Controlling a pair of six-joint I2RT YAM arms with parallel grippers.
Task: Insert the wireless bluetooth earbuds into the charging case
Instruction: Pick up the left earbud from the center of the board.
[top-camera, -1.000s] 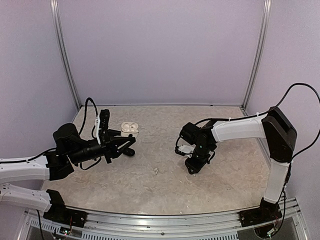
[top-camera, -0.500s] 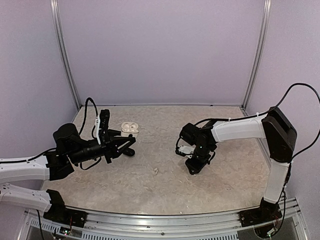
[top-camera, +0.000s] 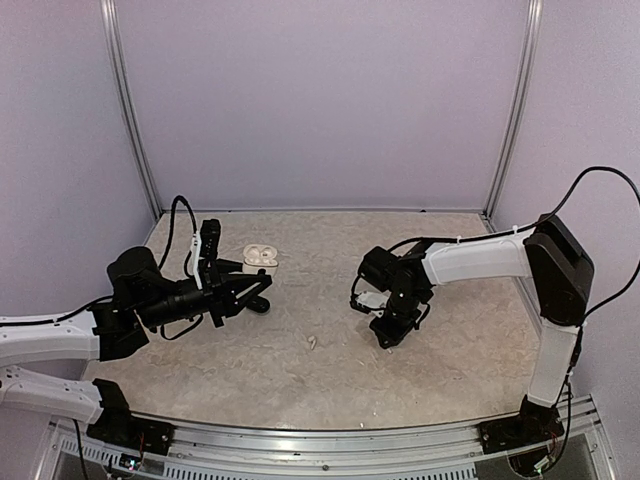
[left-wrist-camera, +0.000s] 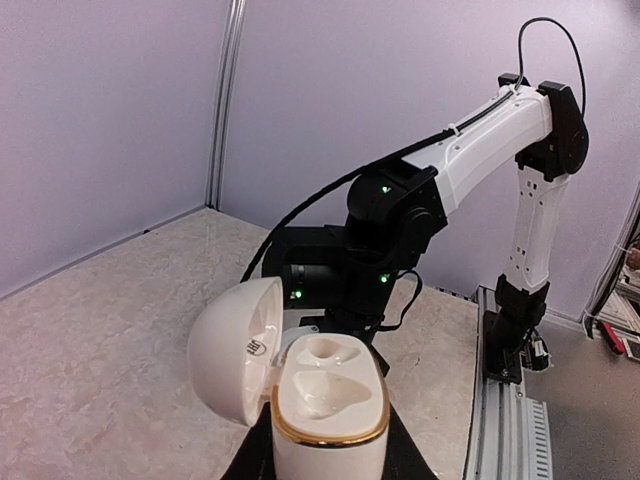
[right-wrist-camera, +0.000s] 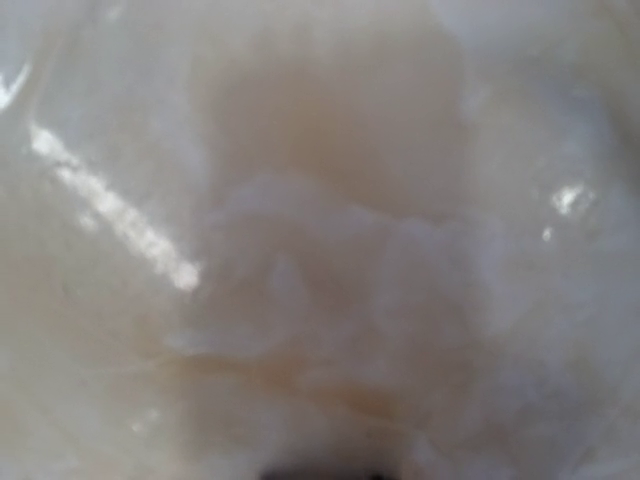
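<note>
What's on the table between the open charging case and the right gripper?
In the top view, only bare table lies between the charging case and the right gripper. A small white piece, possibly an earbud, sits just nearer than that line.

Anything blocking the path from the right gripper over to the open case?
Nothing visible. Bare table lies between the right gripper and the charging case held by the left gripper. Its lid is swung aside and both sockets look empty.

The beige marbled table (top-camera: 450, 370) carries one tiny pale piece, seemingly a white earbud (top-camera: 312, 342), near its middle.
</note>
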